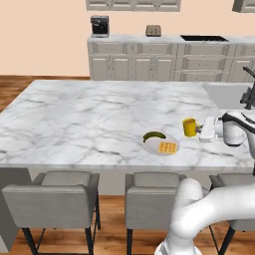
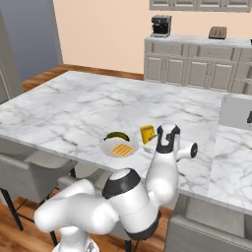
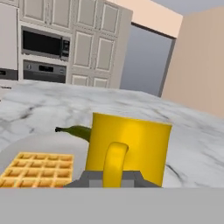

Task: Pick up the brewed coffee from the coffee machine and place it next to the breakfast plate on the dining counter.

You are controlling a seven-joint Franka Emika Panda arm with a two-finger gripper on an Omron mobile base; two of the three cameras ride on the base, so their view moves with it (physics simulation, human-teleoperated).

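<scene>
The bright yellow mug (image 3: 129, 148), squat with a looped handle, is standing upright on the marble counter (image 1: 89, 119) just at 3 o'clock of the plate (image 1: 160, 146), the hand (image 1: 203, 129) clenching its handle.

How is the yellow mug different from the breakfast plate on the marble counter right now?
The yellow mug is tall, bright and upright; the breakfast plate is pale, flat and wider. The mug's handle sits between the closed fingers of the gripper; nothing touches the plate. The plate carries a waffle and a dark green fruit; the mug's contents can't be seen. Both are close together on the dining counter.
</scene>
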